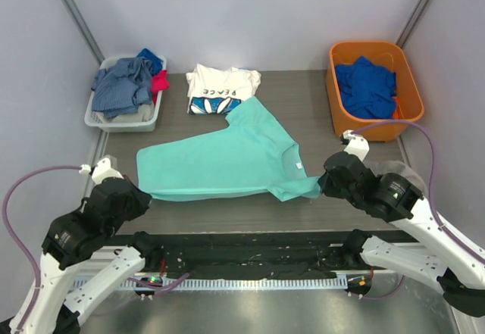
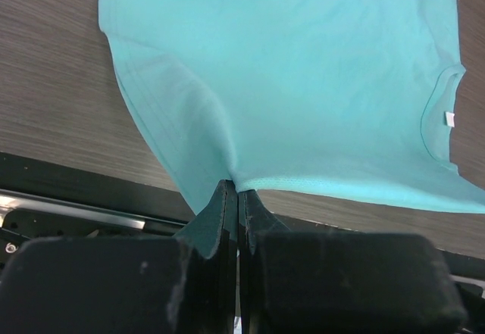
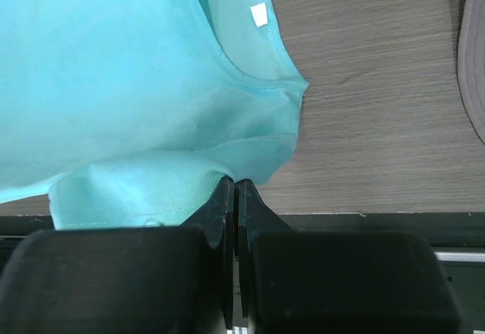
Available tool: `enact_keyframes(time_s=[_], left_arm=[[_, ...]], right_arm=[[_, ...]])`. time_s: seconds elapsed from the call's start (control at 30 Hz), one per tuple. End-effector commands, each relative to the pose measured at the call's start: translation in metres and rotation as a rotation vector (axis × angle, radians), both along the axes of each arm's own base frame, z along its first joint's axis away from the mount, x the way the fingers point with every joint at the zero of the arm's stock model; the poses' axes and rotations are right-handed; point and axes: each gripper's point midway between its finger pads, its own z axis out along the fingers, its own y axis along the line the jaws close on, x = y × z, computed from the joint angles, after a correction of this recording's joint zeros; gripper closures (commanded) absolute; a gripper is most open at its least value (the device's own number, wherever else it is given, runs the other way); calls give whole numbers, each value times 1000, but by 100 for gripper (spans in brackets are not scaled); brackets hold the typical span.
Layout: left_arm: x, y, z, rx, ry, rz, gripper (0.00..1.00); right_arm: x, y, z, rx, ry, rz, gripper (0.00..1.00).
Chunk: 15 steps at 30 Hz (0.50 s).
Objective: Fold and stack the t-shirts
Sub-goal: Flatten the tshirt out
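A mint-teal t-shirt (image 1: 220, 160) lies spread across the middle of the table, collar to the right, with one sleeve pointing back. My left gripper (image 1: 144, 195) is shut on its near-left hem corner; the left wrist view shows the cloth (image 2: 288, 69) pinched at the tips of that gripper (image 2: 237, 190). My right gripper (image 1: 322, 185) is shut on the near-right sleeve edge beside the collar, and in the right wrist view the fabric (image 3: 129, 69) bunches at that gripper's tips (image 3: 235, 182). A folded white "PEACE" t-shirt (image 1: 222, 89) rests behind it, touching the back sleeve.
A grey basket (image 1: 121, 125) at the back left holds grey-blue denim-like clothes (image 1: 121, 84). An orange bin (image 1: 334, 103) at the back right holds a royal blue garment (image 1: 367, 85). A black rail (image 1: 242, 245) runs along the near table edge.
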Motion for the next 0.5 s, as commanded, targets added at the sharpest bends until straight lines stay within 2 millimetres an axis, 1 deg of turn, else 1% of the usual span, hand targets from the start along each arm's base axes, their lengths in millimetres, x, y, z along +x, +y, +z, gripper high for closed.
enact_keyframes(time_s=[0.0, 0.03, 0.07, 0.1, 0.13, 0.2, 0.27, 0.37, 0.4, 0.47], left_arm=[[15, -6, -4, 0, -6, 26, 100], [19, -7, -6, 12, 2, 34, 100], [24, -9, -5, 11, -11, 40, 100], [28, -8, -6, 17, -16, 56, 100], [34, -11, -5, 16, -20, 64, 100], [39, -14, -8, 20, -16, 71, 100], [44, -15, -12, 24, -9, 88, 100], [47, -9, -15, 60, 5, 125, 100], [47, -5, -16, 82, 8, 140, 100], [45, 2, -19, 129, 35, 157, 100]], right_arm=[[19, 15, 13, 20, -68, 8, 99], [22, 17, 12, 8, -71, 11, 99], [29, 21, 15, 12, -94, 7, 99], [34, 26, 10, -8, -85, 13, 99], [40, 32, 13, 0, -105, 23, 99], [49, 41, 9, -16, -101, 33, 99], [59, 49, 12, -20, -123, 45, 99], [76, 52, 9, -51, -131, 40, 99], [81, 50, 8, -55, -129, 30, 99], [90, 53, 5, -64, -131, 37, 99]])
